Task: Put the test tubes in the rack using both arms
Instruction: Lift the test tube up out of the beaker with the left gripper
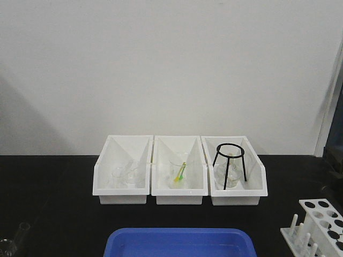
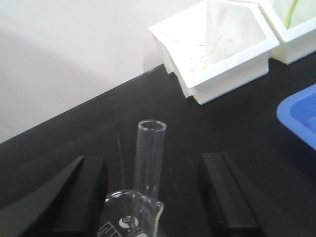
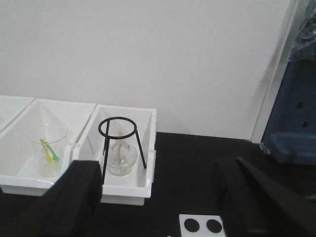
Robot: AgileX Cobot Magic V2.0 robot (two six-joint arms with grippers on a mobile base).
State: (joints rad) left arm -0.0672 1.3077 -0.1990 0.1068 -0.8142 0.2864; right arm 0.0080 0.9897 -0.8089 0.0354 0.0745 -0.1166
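Glass test tube (image 2: 150,158) is standing in a beaker (image 2: 132,216) — left claw (image 2: 153,195) is still short of it, jaws spread; right claw (image 3: 158,197), likewise spread, is hovering over the rack (image 3: 201,225).

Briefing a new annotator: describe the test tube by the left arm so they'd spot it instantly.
On the black table, look left of the blue tray, at the near-left corner, in front of the three white bins. A clear beaker with printed markings sits there; the test tube is the slender, open-topped glass cylinder rising above its rim, far narrower than the beaker.
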